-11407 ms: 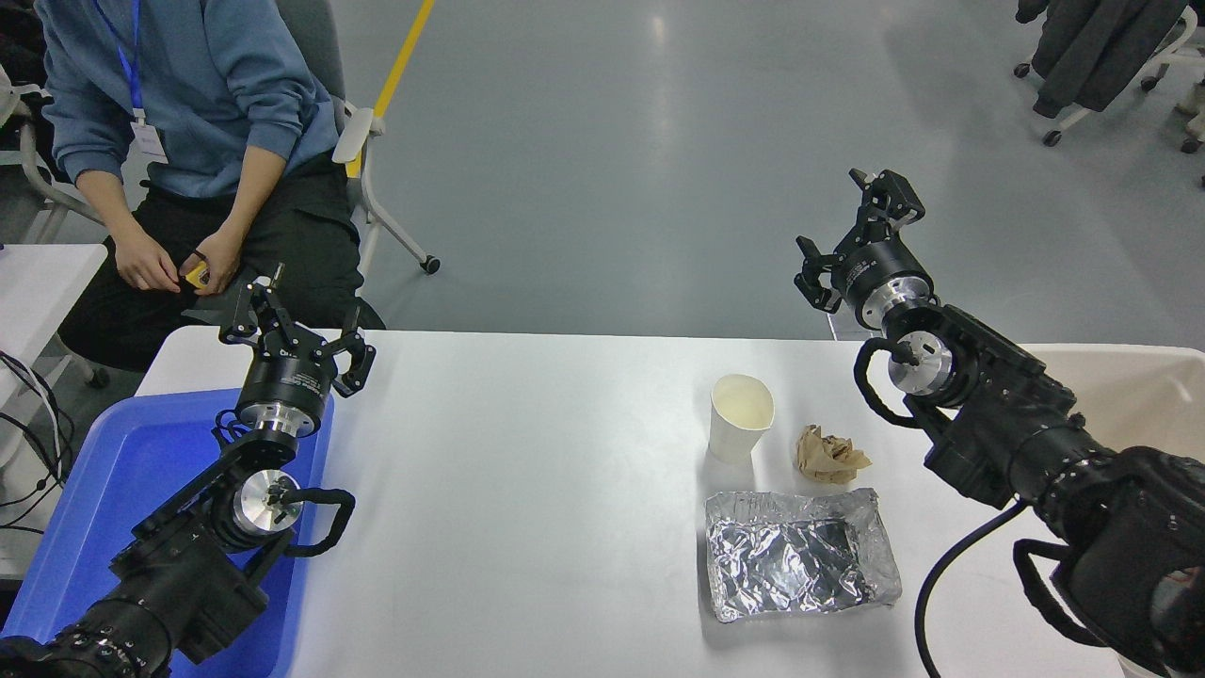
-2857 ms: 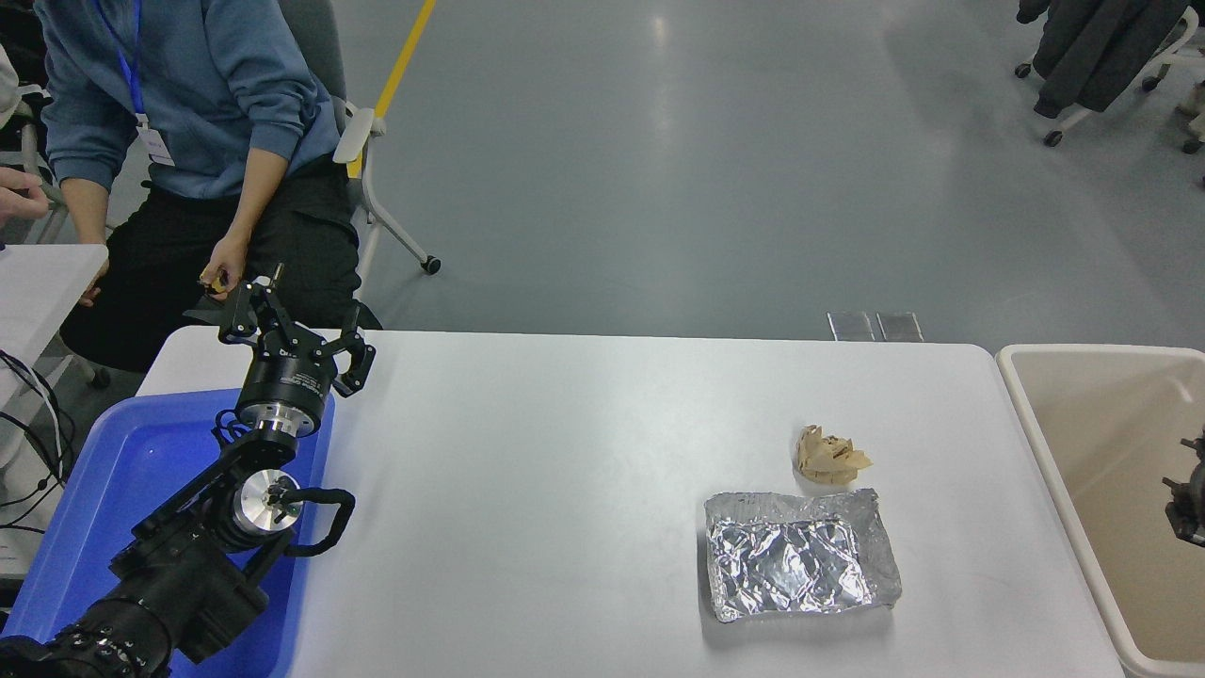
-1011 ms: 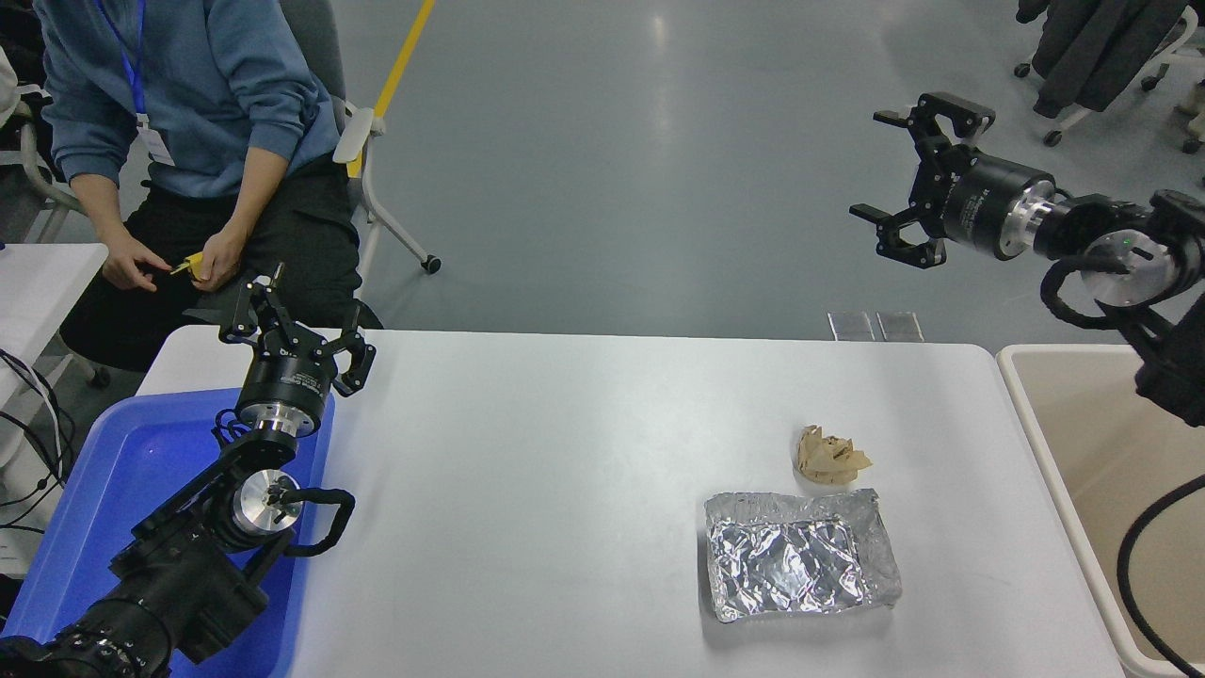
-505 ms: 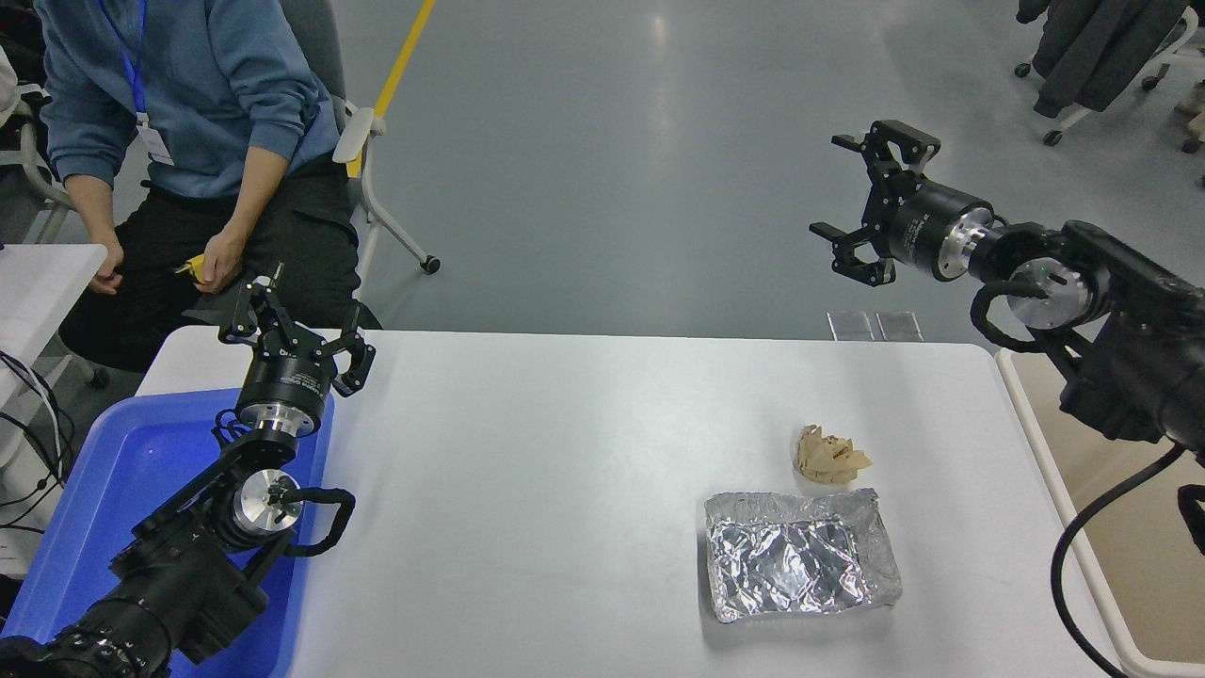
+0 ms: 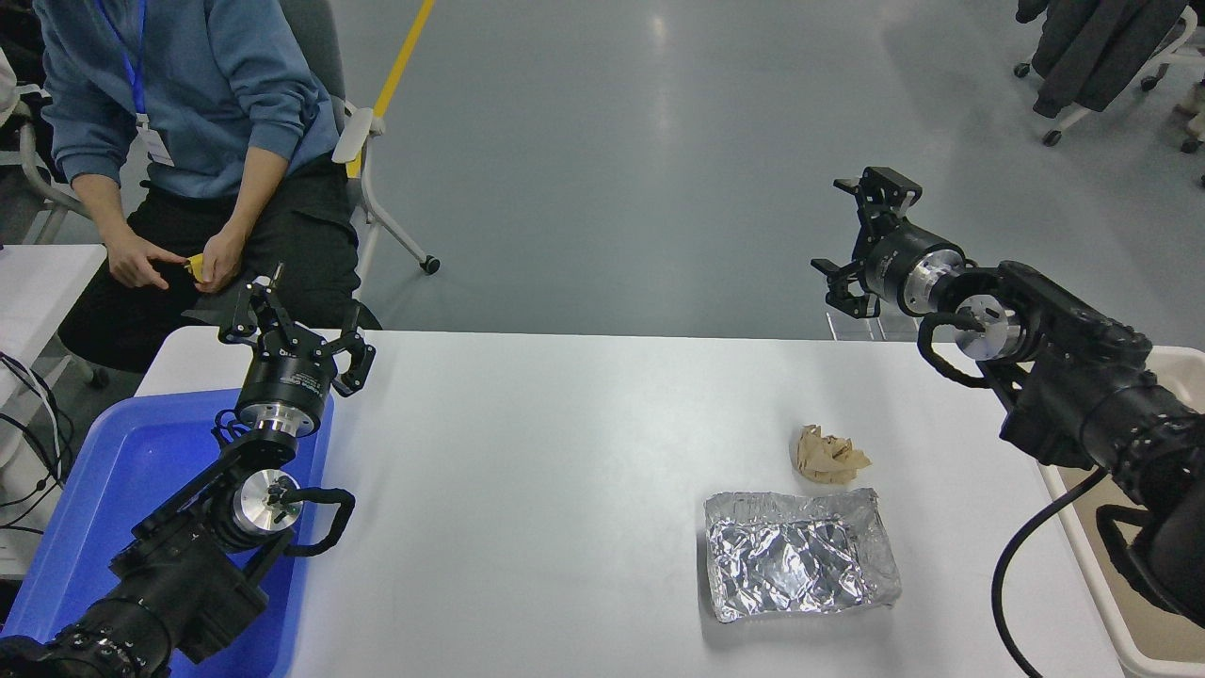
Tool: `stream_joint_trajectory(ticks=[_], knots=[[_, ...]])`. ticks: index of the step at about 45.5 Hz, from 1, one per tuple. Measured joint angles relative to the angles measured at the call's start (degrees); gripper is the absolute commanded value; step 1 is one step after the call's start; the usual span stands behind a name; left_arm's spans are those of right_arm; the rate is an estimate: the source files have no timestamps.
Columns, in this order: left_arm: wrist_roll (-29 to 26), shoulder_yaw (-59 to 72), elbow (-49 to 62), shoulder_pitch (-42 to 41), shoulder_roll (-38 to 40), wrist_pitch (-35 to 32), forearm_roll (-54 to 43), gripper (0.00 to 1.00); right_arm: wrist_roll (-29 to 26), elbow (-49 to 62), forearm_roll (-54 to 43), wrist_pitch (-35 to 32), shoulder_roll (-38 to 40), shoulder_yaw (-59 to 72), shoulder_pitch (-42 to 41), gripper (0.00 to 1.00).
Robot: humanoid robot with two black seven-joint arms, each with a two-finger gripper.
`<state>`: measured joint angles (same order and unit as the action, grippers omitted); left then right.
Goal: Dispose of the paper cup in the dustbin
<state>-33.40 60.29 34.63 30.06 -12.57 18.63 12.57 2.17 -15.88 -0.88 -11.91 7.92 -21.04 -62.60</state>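
Note:
The paper cup is out of view. The beige dustbin [image 5: 1109,605] stands at the table's right edge, mostly hidden behind my right arm. My right gripper [image 5: 852,240] is open and empty, held in the air over the table's far right edge, left of the dustbin. My left gripper [image 5: 294,325] is open and empty, parked at the far left over the blue tray.
A crumpled brown paper wad [image 5: 828,456] and a crinkled silver foil tray [image 5: 798,554] lie on the white table [image 5: 527,490] right of centre. A blue plastic tray [image 5: 113,490] sits at the left. A person [image 5: 179,104] sits at the far left.
My right arm has swung back from above the dustbin, leftward and downward, to the table's far right edge. The gripper stays open and empty. The cup, on the table in the oldest frame, is gone.

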Motion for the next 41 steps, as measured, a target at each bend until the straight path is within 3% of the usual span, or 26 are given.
stream_joint_trajectory(ticks=[41], knots=[[0.0,0.0,0.0,0.0,0.0,0.0,0.0,1.0,0.02,0.64,0.76,0.89,-4.33,-0.24,-0.41,0.99]])
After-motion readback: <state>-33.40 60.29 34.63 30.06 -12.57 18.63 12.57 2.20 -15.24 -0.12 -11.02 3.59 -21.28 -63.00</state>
